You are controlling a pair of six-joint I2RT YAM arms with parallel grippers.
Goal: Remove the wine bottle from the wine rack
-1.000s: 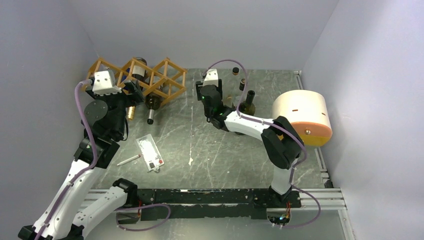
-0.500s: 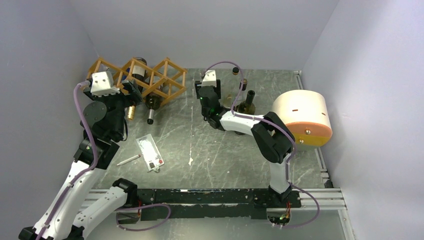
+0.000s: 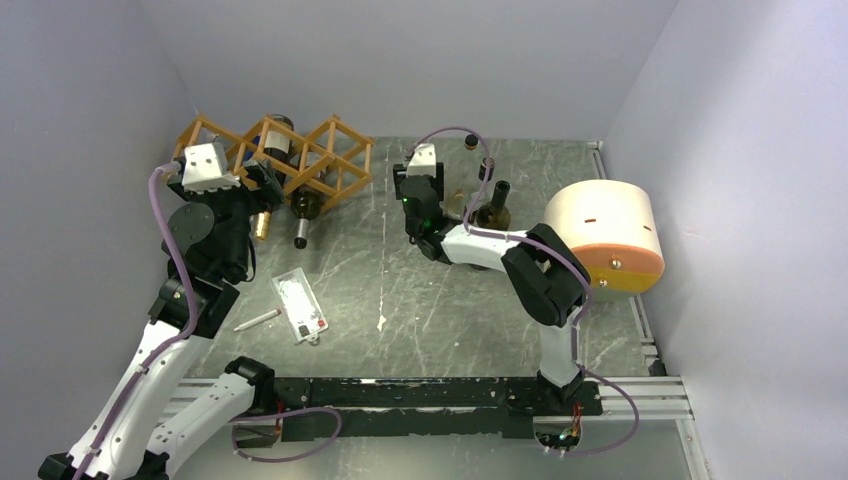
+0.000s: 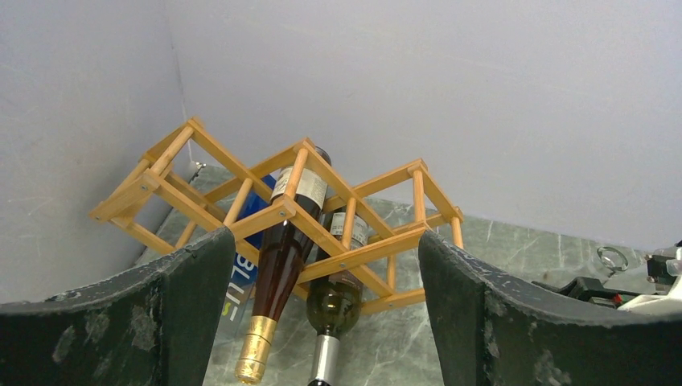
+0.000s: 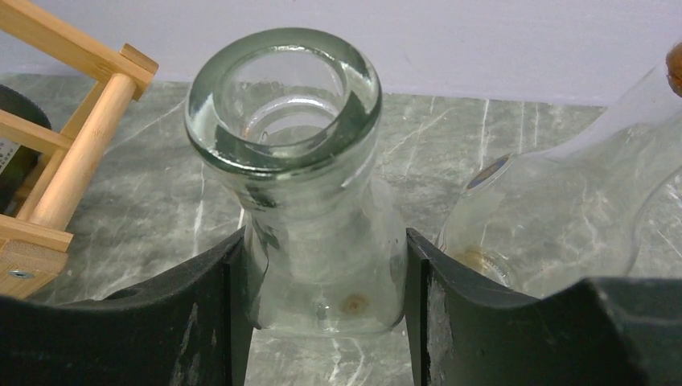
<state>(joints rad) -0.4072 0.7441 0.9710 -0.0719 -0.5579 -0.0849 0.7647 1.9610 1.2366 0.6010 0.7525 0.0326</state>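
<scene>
The orange-brown wooden wine rack (image 3: 300,155) (image 4: 322,205) stands at the back left. Two wine bottles lie in it, necks toward me: a brown one with a gold cap (image 4: 281,265) (image 3: 263,224) and a dark green one with a silver cap (image 4: 331,301) (image 3: 301,232). My left gripper (image 4: 323,241) (image 3: 268,178) hovers open just in front of the rack, both necks between and beyond its fingers, touching neither. My right gripper (image 5: 322,265) (image 3: 440,205) is shut on an upright clear glass bottle (image 5: 314,217), both fingers against its sides, on the table right of the rack.
A second clear glass vessel (image 5: 563,217) stands right of the held one. A dark upright bottle (image 3: 495,208) and two small bottles (image 3: 471,142) are behind the right arm. A big cream-and-orange cylinder (image 3: 605,235) sits at right. A white packet (image 3: 299,305) and pen (image 3: 257,320) lie front left.
The right arm has shifted slightly left at the elbow and its wrist has barely moved, still gripping the clear bottle. The left arm has barely moved.
</scene>
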